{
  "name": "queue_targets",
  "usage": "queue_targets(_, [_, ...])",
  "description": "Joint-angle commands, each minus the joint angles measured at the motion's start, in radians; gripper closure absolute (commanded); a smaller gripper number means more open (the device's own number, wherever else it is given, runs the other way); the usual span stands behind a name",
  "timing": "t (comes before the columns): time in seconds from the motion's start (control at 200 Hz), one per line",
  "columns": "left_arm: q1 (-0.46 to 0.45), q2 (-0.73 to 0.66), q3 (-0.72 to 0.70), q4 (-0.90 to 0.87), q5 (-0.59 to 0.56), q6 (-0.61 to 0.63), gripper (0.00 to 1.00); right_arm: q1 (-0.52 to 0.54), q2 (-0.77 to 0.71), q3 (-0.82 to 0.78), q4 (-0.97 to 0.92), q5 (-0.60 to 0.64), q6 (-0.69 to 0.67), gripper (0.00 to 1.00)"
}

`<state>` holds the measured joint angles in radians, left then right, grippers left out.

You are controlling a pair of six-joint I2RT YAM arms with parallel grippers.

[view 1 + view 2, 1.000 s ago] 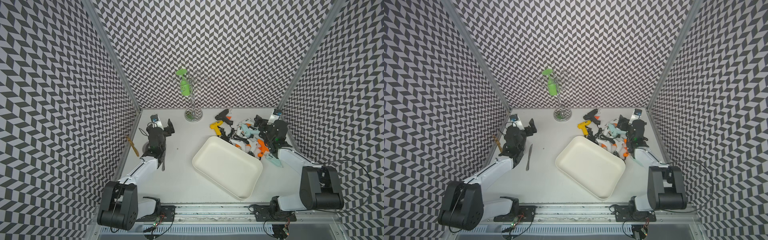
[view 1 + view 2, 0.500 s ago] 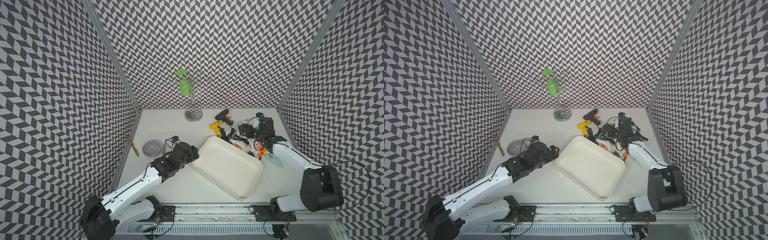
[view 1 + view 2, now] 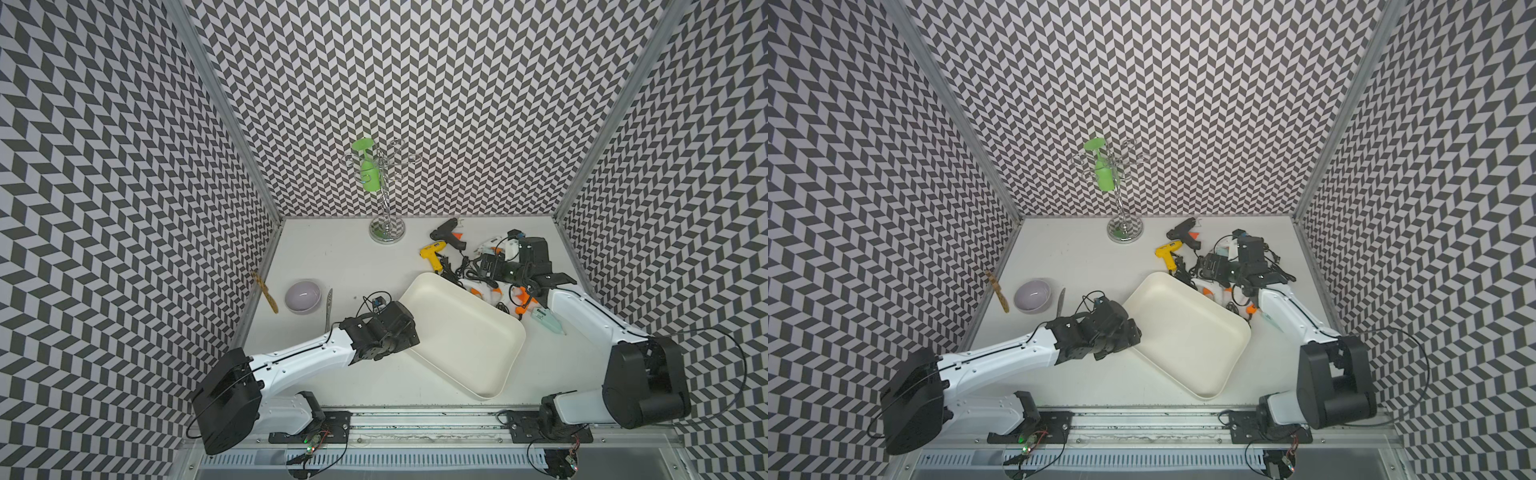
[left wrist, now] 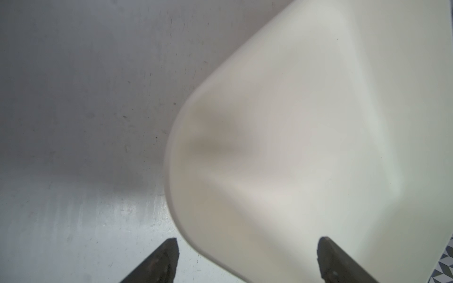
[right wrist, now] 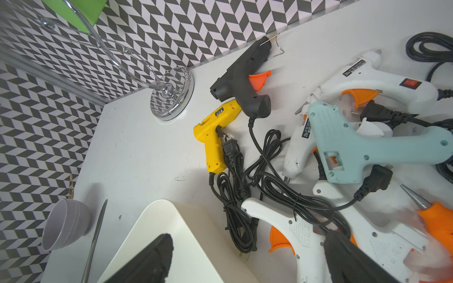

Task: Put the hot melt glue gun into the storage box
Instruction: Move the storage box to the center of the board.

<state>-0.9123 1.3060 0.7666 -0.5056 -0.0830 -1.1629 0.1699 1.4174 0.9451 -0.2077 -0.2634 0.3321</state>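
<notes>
Tabletop (image 3: 332,257) bears one storage box (image 3: 465,332), one yellow glue gun (image 3: 432,258); both sets of jaws spread.

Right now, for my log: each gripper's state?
Left gripper: open, empty, astride the cream-white shallow plastic storage box's corner.
Right gripper: open, empty, over white plastic glue guns.

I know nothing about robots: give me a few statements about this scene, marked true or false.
1. The storage box is empty. True.
2. The yellow glue gun lies inside the box. False: it lies on the table beside the black glue gun.
3. The right end effector grips a glue gun. False: its jaws are open, holding nothing.
4. A green glass hangs on the metal stand. True.
5. The left end effector is open at a corner of the box. True.
</notes>
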Motion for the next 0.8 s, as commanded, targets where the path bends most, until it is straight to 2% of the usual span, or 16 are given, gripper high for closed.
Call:
queue_targets(0.0, [0.061,0.038,-0.009,0.066,0.046,0.033,0.18,0.007,-0.007,0.005,0.004,-0.037,-0.022,0.01])
queue_targets(0.165, [0.16,0.038,-0.034,0.119,0.049,0.102,0.44,0.008,0.002,0.002,0.002,-0.098,-0.028,0.01])
queue_targets(0.3, [0.232,0.074,0.06,0.01,-0.039,0.283,0.64,0.019,0.01,0.011,-0.011,-0.135,-0.032,0.01])
queue_targets(0.441, [0.335,0.147,0.154,-0.036,-0.011,0.455,0.8,0.034,0.031,0.014,-0.01,-0.172,-0.034,0.01])
queue_targets(0.651, [0.399,0.294,0.276,-0.096,-0.062,0.698,0.95,0.059,0.057,0.015,-0.013,-0.185,-0.039,0.01])
queue_targets(0.681, [0.412,0.318,0.296,-0.105,-0.095,0.743,0.98,0.065,0.058,0.015,-0.015,-0.18,-0.039,0.01])
queue_targets(0.791, [0.446,0.404,0.379,-0.128,-0.225,0.909,0.98,0.092,0.068,0.01,-0.022,-0.134,-0.063,0.01])
